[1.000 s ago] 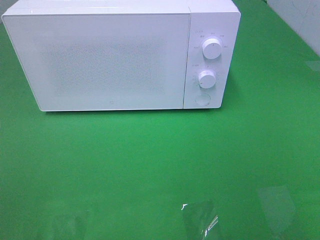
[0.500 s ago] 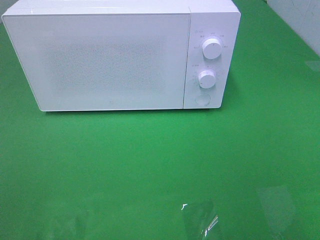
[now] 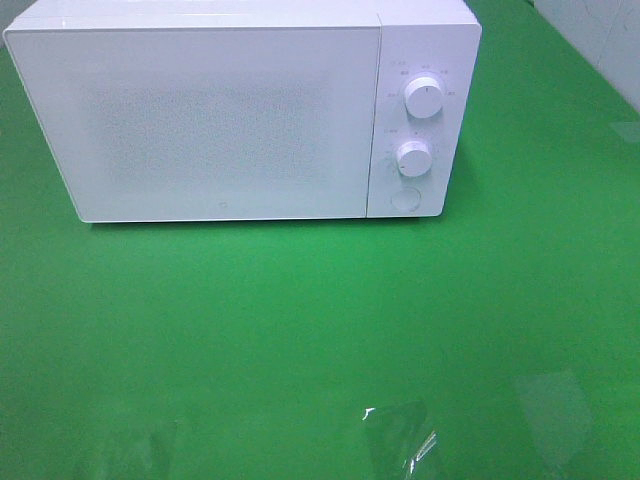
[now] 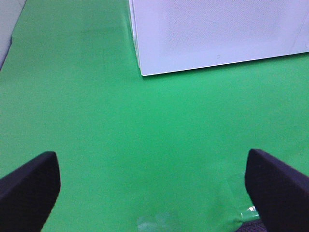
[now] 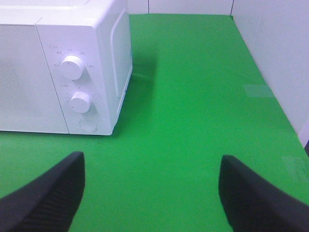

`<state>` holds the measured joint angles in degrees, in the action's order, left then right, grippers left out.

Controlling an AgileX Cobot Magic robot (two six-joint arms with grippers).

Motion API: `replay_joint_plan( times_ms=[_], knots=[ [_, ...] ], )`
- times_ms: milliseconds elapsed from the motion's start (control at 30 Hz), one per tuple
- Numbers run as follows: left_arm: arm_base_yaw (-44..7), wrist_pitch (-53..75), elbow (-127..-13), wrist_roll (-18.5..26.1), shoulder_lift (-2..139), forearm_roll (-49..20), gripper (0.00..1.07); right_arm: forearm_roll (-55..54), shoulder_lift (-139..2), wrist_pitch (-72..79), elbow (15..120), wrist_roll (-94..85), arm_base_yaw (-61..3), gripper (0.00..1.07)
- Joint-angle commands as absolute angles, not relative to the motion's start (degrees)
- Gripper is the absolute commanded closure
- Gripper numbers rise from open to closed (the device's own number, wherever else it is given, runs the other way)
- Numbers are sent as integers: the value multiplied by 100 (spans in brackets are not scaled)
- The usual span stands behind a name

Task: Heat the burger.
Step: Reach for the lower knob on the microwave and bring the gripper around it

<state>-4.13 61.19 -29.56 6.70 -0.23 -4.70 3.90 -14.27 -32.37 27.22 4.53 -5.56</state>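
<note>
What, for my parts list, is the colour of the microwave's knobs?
White. The knobs show best in the right wrist view.

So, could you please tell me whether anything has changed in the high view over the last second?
Nothing has visibly changed. The white microwave stands in the same spot on the green table with its door shut. The upper knob and lower knob are set as before, and neither arm has come into the high view.
</note>
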Motion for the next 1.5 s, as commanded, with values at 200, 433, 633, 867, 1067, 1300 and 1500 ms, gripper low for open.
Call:
replay_joint_plan(
  times_ms=[200,433,633,867,1067,1300,1500],
  knots=[
    [-407,6131,-2962,630,-166,-504,10,395,-1942,-1994,2355,470,-533,34],
    [-407,6131,-2962,630,-166,-504,10,384,-2487,-917,1914,476,-533,34],
    [-407,6131,-2962,630,-166,-504,10,372,-3083,201,1667,871,-533,34],
    [-407,6131,-2962,630,-166,-504,10,372,-4011,1473,1650,1163,-533,34],
    [-407,6131,-2962,630,-166,-504,10,372,-4893,2349,1650,1163,-533,34],
    [-407,6131,-2962,630,-166,-504,10,-115,-6262,3810,1650,390,-544,34],
    [-407,6131,-2962,630,-166,-504,10,-1123,-7168,4824,1650,-441,-647,34]
  ],
)
